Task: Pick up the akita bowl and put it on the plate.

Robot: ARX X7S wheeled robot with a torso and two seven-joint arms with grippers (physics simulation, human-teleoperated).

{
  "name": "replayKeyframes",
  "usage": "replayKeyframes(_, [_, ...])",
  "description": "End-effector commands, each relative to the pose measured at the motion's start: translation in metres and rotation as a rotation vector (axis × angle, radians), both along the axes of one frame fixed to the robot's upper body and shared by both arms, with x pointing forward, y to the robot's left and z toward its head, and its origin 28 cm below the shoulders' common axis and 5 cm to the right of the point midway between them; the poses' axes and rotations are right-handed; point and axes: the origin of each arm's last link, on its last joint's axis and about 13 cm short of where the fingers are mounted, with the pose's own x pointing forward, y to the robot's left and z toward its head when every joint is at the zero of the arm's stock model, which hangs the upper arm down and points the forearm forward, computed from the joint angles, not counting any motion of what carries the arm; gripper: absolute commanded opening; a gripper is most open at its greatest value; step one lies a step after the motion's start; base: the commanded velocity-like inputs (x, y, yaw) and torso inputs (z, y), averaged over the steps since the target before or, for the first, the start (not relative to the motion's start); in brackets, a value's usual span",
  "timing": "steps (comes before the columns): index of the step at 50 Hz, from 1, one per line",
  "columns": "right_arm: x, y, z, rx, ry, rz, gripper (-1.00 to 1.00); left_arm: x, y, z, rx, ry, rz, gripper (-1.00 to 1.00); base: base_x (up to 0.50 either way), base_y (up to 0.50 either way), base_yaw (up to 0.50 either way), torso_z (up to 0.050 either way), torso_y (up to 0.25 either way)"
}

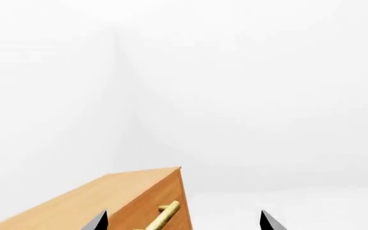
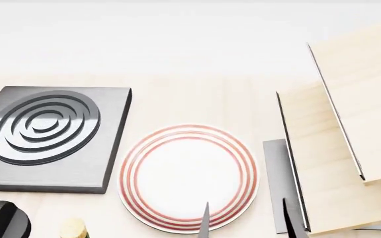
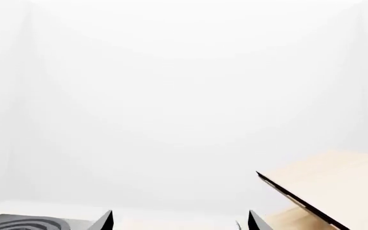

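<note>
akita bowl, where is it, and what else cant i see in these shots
- Akita bowl: in no view, so its place cannot be told.
- Right gripper: head view's bottom edge cuts it to two finger tips, apart, over the plate rim.
- Left gripper: only tips show in the left wrist view; the head view shows just a dark rounded part.
- Wooden cabinet: cut by the left wrist view's edge, gold handle partly shown.

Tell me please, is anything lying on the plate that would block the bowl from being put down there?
Nothing visible lies on the plate; its white centre is bare. The right gripper has its fingertips spread at the plate's near edge, holding nothing. The akita bowl is not in any view, so its own path cannot be judged.
</note>
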Motion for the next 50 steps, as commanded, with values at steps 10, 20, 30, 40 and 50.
replayKeyframes(10, [0.017, 0.0, -0.014, -0.009, 0.069, -0.016, 1.0, 0.014, 0.015, 0.01, 0.046, 0.206, 0.038, 1.0, 0.0, 0.0, 0.0, 0.0, 0.0])
replayKeyframes(20, [0.028, 0.0, -0.026, -0.011, 0.119, -0.025, 1.0, 0.016, 0.032, 0.014, -0.038, 0.36, 0.056, 1.0, 0.0, 0.0, 0.0, 0.0, 0.0])
replayKeyframes(30, [0.032, 0.0, -0.032, -0.008, 0.143, -0.026, 1.0, 0.039, 0.025, 0.004, -0.205, 0.475, -0.056, 1.0, 0.0, 0.0, 0.0, 0.0, 0.0])
replayKeyframes(40, [0.027, -0.001, -0.026, -0.003, 0.124, -0.025, 1.0, 0.025, 0.035, 0.017, -0.248, 0.765, -0.027, 1.0, 0.0, 0.0, 0.0, 0.0, 0.0])
replayKeyframes(50, [0.025, -0.001, -0.026, -0.003, 0.117, -0.023, 1.0, 0.027, 0.041, 0.004, -0.243, 0.961, 0.047, 1.0, 0.0, 0.0, 0.0, 0.0, 0.0])
